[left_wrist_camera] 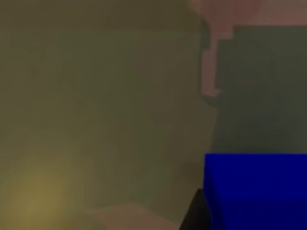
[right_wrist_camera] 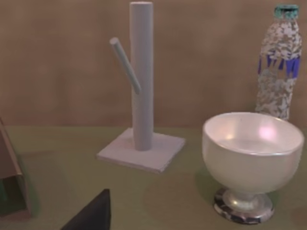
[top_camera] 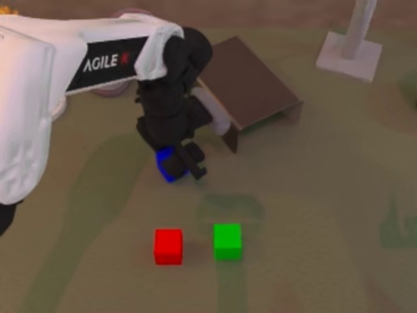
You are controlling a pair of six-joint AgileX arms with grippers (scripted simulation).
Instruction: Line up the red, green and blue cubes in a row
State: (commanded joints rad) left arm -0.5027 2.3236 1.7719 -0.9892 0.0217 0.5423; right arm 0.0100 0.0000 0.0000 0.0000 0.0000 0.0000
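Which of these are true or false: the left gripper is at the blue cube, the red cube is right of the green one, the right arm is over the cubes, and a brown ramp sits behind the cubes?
1. The left gripper is at the blue cube: true.
2. The red cube lies right of the green cube: false, it lies left, with a gap.
3. The right arm is over the cubes: false, no right arm shows in the top view.
4. A brown ramp sits behind the cubes: true.
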